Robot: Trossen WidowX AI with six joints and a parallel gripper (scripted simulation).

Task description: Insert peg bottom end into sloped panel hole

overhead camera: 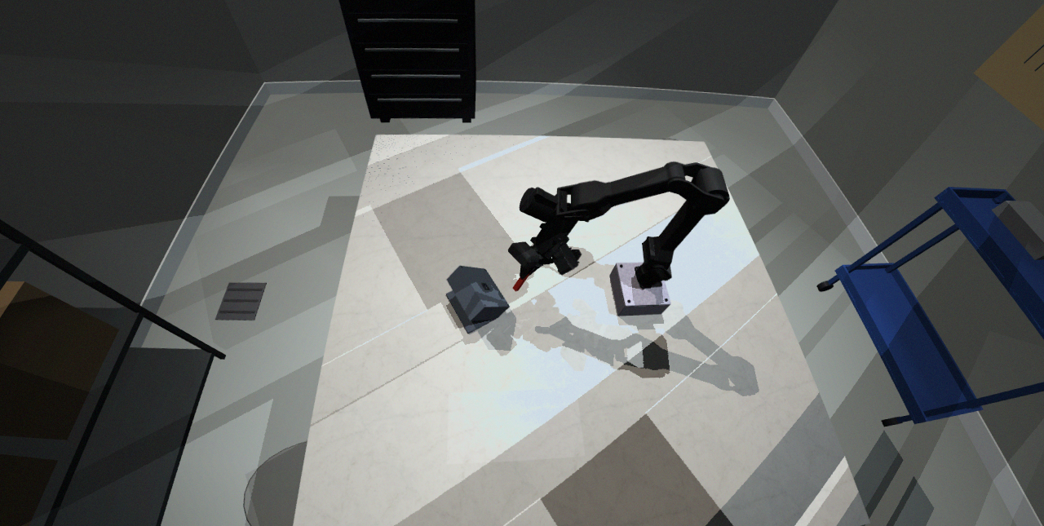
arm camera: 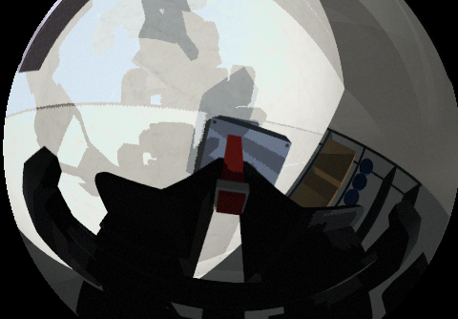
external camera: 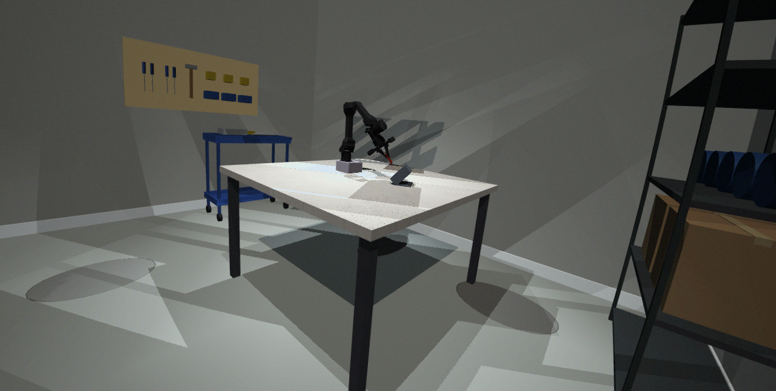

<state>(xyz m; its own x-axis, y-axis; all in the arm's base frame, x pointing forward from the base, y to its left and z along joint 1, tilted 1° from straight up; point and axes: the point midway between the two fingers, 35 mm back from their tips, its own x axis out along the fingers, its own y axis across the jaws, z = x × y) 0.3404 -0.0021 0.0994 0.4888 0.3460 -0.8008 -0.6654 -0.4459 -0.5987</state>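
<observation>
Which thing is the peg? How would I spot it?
Find the black robot arm on the pale table. Its gripper pinches the peg, tilted toward the grey sloped panel. The peg is the only red thing there.

The arm (overhead camera: 656, 190) stands on its base (overhead camera: 640, 289). It goes up from the base, bends at a high elbow, then reaches out and bends down again at the wrist. The gripper (overhead camera: 527, 268) hangs above the table and tilts down and away from the base. Its two black fingers are squeezed on a red peg (arm camera: 232, 176). The peg sticks out past the fingertips, slanted, with its free end low.
</observation>
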